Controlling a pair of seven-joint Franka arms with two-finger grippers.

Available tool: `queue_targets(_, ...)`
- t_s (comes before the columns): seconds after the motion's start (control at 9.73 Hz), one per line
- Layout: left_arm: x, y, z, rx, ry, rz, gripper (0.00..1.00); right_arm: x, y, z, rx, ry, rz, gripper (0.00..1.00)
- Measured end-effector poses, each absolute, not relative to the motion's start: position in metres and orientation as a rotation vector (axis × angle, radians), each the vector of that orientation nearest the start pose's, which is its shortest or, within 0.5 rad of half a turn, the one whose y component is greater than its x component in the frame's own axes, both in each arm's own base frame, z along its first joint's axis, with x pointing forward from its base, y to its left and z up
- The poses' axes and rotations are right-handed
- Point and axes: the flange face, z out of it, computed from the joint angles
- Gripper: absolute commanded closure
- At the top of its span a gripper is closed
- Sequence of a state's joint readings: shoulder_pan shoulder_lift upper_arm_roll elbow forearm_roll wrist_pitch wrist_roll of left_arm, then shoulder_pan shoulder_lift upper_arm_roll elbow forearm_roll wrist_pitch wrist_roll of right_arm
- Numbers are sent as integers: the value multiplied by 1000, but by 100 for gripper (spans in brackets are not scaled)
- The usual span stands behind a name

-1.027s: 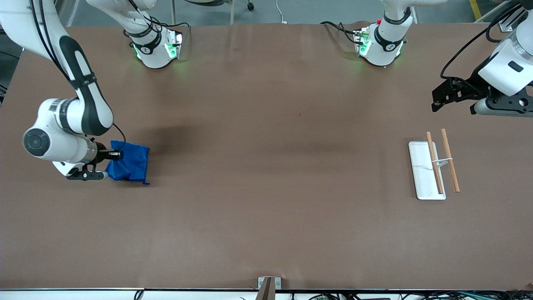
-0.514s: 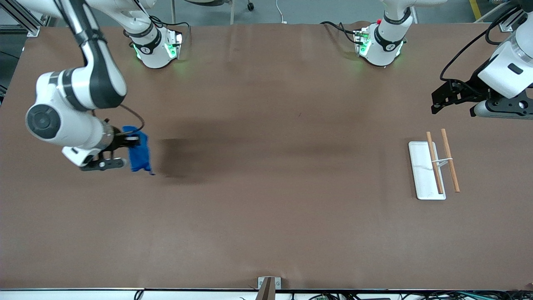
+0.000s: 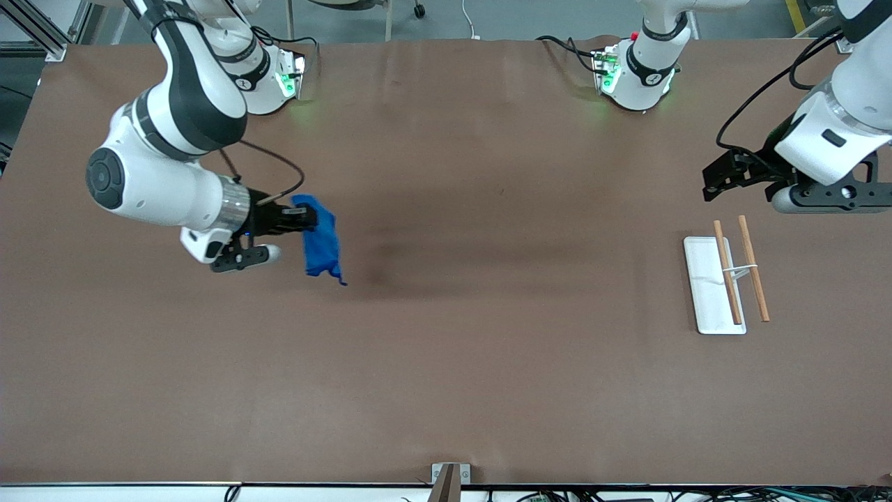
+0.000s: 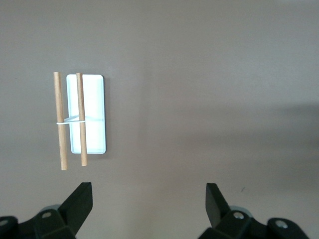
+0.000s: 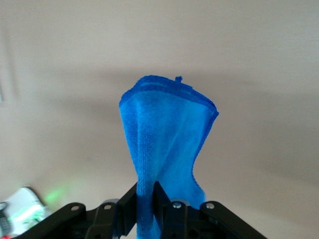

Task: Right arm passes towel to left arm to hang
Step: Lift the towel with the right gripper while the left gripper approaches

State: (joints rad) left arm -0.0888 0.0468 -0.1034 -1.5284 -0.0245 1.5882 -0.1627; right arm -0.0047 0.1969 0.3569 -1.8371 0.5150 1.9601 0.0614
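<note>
2 arms, right tool [image 3: 306, 220] pinching towel [image 3: 322, 245] aloft, left tool [image 3: 725, 178] spread.

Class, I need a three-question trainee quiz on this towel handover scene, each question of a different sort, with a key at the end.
1. True or false: the right tool is shut on the towel, which hangs clear of the table.
2. Multiple choice: the left tool is A) shut on a wooden rod, B) open and holding nothing, C) gripping the towel.
3. Fill in: two wooden rods are held up by a white bracket over a white ____, toward the left arm's end of the table.

Key: 1 true; 2 B; 3 base.
</note>
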Motion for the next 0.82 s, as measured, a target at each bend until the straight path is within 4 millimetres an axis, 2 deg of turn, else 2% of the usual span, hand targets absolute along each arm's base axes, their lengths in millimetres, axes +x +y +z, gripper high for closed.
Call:
queue_targets(0.31,549,-153,619,-3205,170,12,1,538,308,446,-2358,-30,249,100)
queue_targets(0.51,542,-176,613,-3340,219,98,0,522,349,450,-2177,55,311,100)
queue_targets(0.72,543,-170,605,-3565,231,219,0,506,384,456,-1998,117,370,100)
queue_targets(0.82,544,-166,594,-3656,228,293,0,499,397,460,-1902,123,379,100)
